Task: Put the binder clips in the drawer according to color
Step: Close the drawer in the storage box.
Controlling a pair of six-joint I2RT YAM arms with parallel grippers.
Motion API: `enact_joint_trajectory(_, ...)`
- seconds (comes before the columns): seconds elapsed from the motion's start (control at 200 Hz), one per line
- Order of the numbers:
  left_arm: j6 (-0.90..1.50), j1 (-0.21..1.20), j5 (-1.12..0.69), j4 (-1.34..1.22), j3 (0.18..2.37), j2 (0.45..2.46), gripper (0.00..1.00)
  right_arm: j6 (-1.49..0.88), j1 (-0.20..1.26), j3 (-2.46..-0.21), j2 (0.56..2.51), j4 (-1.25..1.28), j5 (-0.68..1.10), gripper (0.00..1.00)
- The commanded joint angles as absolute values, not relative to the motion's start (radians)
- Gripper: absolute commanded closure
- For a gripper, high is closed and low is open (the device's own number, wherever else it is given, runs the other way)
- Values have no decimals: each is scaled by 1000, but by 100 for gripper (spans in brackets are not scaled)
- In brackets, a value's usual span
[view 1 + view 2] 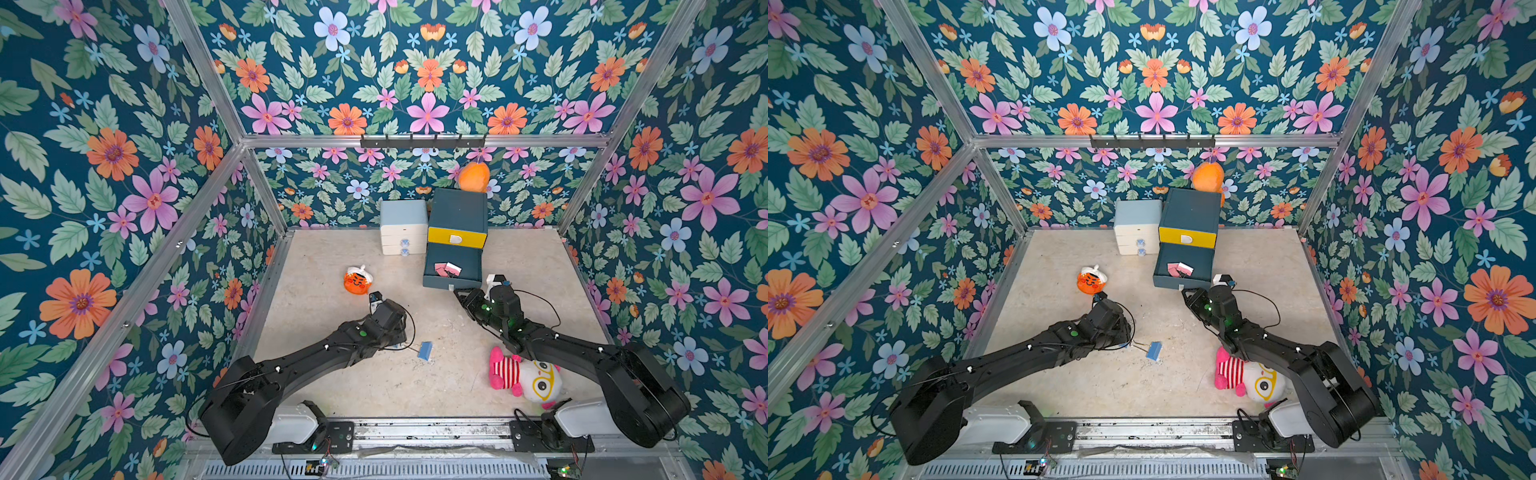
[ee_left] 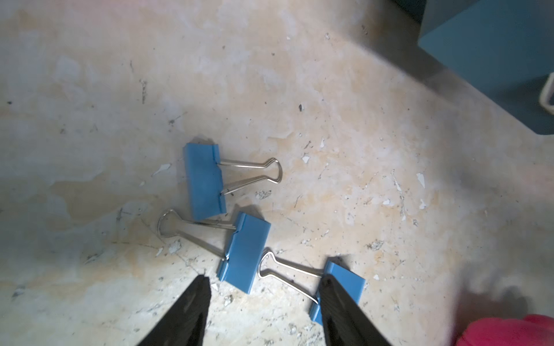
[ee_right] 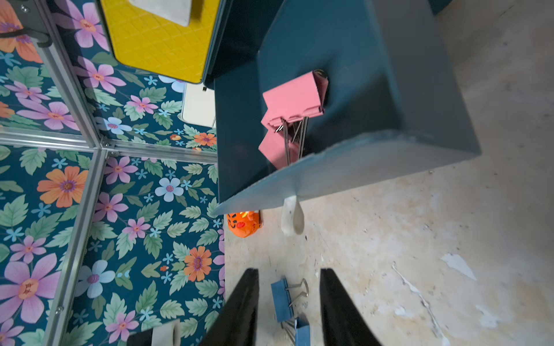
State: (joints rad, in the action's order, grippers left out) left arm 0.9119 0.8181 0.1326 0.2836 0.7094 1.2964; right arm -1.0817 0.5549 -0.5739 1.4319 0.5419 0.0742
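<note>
The left gripper is held spread above the tabletop with nothing clasped. Three blue binder clips are seen before it: one just beyond the gap between its fingers, one partly covered by a fingertip, and one farther ahead. The right gripper is likewise parted and empty. The pulled-out dark blue-grey drawer is found just ahead of it, white handle turned toward it, and two pink binder clips are lodged together inside.
</note>
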Motion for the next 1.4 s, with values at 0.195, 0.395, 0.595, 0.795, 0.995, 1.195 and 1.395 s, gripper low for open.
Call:
enact_joint_trajectory(0.195, 948, 821, 129, 260, 638, 1214, 37, -1184, 580, -620, 1587, 757, -24, 62)
enact_joint_trajectory(0.395, 981, 853, 131, 218, 581, 1187, 39, -1192, 575, -670, 1686, 817, -90, 72)
enact_joint_trajectory(0.595, 1028, 897, 151, 219, 549, 1170, 39, -1186, 541, -724, 1771, 915, -116, 75)
enact_joint_trajectory(0.795, 1074, 932, 171, 229, 535, 1151, 37, -1194, 488, -822, 1854, 920, -100, 75)
enact_joint_trajectory(0.995, 1089, 945, 184, 230, 534, 1134, 37, -1217, 460, -904, 1938, 950, -100, 75)
enact_joint_trajectory(1.195, 1092, 950, 187, 236, 540, 1141, 37, -1247, 454, -955, 1980, 957, -117, 75)
enact_joint_trajectory(1.395, 1098, 951, 193, 236, 537, 1143, 36, -1281, 447, -980, 2014, 962, -115, 70)
